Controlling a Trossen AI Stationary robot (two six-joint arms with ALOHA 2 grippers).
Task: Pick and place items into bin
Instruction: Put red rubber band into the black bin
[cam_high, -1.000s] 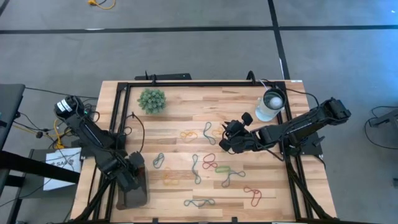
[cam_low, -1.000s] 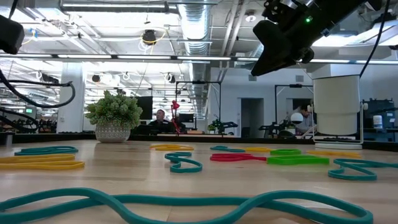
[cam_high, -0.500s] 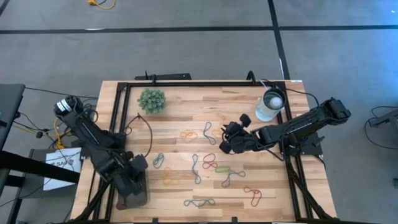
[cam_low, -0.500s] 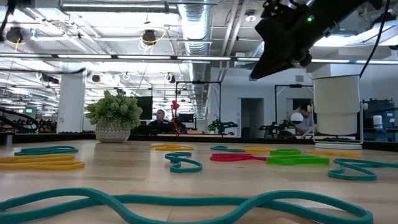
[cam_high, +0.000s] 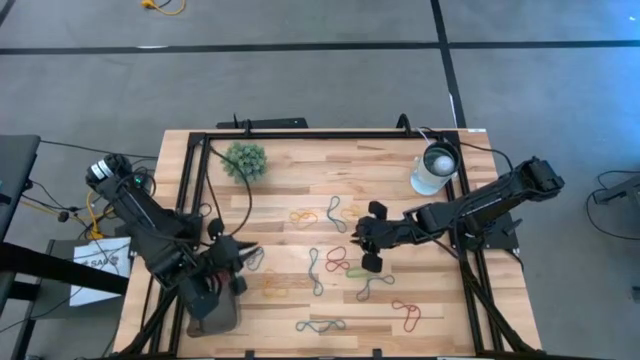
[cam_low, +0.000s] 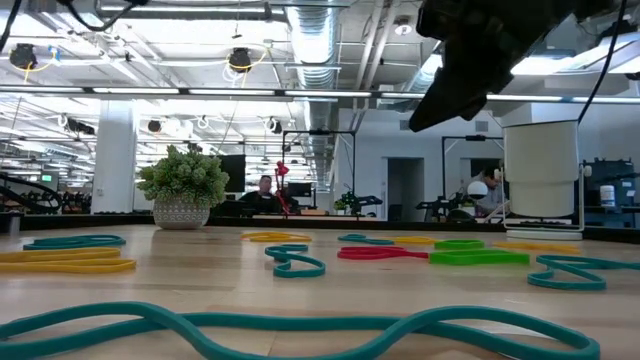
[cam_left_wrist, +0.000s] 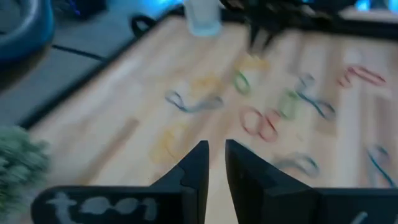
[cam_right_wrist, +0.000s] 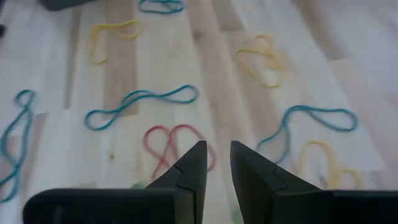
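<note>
Several thin rubber-band items lie flat and scattered on the wooden table: a red one (cam_high: 337, 256), a green one (cam_high: 357, 270), yellow ones (cam_high: 303, 215) and blue-grey ones (cam_high: 318, 270). The dark grey bin (cam_high: 213, 310) stands at the near left corner. My left gripper (cam_high: 247, 252) hangs just beyond the bin's far side, pointing across the table. Its fingers (cam_left_wrist: 216, 149) are open by a narrow gap with nothing between them. My right gripper (cam_high: 366, 262) hovers above the red band (cam_right_wrist: 174, 143) and the green band. It (cam_right_wrist: 216, 149) is also open by a narrow gap and empty.
A fuzzy green plant ball (cam_high: 244, 161) stands at the far left and a white round lamp-like object (cam_high: 433, 168) at the far right. A black metal frame (cam_high: 300, 133) runs along the table's edges. More bands lie near the front edge (cam_high: 320, 325) (cam_high: 405, 315).
My left gripper has risen from above the bin, swung toward the table's middle and tipped up from pointing down to pointing across the table. My right gripper has moved toward the near edge, sunk a little and turned, its fingers now slanting down toward the table's left side. No band has moved.
</note>
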